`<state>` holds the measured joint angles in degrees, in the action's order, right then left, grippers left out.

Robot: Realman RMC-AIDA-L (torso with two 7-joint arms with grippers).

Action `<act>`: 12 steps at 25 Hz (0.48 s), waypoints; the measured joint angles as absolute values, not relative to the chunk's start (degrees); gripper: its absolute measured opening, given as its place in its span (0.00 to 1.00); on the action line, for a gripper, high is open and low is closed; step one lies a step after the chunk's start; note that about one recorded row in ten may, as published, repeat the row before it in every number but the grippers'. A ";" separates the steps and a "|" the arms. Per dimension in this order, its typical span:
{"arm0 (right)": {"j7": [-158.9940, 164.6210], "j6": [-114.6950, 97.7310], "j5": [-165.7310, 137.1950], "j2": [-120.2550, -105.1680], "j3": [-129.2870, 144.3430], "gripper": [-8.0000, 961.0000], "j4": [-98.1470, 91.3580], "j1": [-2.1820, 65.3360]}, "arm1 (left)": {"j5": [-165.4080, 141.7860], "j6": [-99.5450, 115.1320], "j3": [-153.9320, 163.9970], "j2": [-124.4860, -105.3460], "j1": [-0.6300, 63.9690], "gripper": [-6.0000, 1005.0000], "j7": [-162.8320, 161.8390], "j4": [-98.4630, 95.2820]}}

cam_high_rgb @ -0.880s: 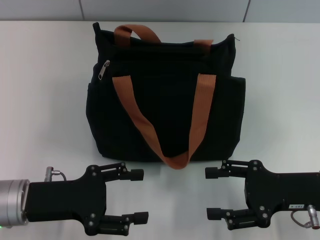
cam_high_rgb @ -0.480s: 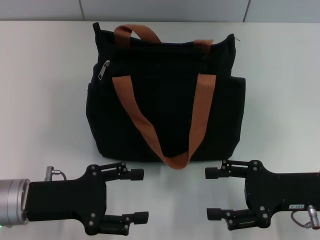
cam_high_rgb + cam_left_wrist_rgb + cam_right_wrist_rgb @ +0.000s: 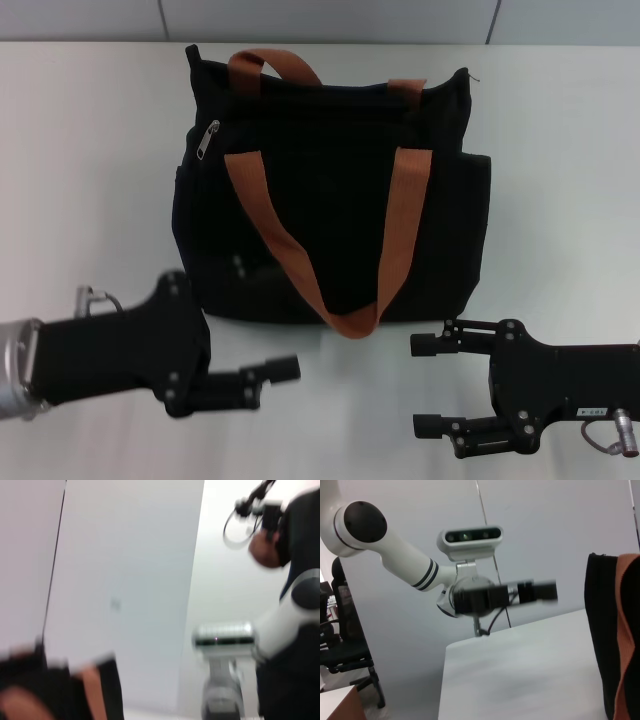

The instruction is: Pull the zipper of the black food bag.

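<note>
The black food bag (image 3: 330, 200) lies on the white table (image 3: 90, 150) with two orange-brown straps (image 3: 275, 245). Its silver zipper pull (image 3: 209, 140) sits at the bag's upper left corner. My left gripper (image 3: 262, 318) is open at the bag's near left edge; one finger lies over the black fabric, the other (image 3: 272, 371) over the table. It is well short of the zipper. My right gripper (image 3: 426, 386) is open and empty, just in front of the bag's near right edge. The right wrist view shows the bag's side (image 3: 600, 630) and the blurred left gripper (image 3: 505, 595).
A grey wall (image 3: 330, 20) runs behind the table's far edge. White table surface shows on both sides of the bag. The left wrist view is blurred, with a dark part of the bag (image 3: 30, 690) and the robot's body (image 3: 280, 625).
My left gripper has risen and swung forward toward the bag's near left edge, tilting as it moves. The right gripper and the bag have not moved.
</note>
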<state>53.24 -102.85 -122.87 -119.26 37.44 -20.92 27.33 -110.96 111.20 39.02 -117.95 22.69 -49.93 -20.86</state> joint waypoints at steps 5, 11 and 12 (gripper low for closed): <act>53.24 -102.62 -122.87 -119.26 37.44 0.82 -20.92 27.33 | -105.11 114.90 34.19 -118.53 23.38 0.81 -48.18 -19.18; 53.24 -102.14 -122.86 -119.26 37.44 0.82 -20.92 27.33 | -84.28 112.49 32.94 -118.43 21.21 0.81 -48.43 -17.09; 53.24 -102.14 -122.86 -119.27 37.44 0.82 -20.92 27.33 | -81.83 110.11 32.15 -117.96 20.82 0.81 -49.00 -17.54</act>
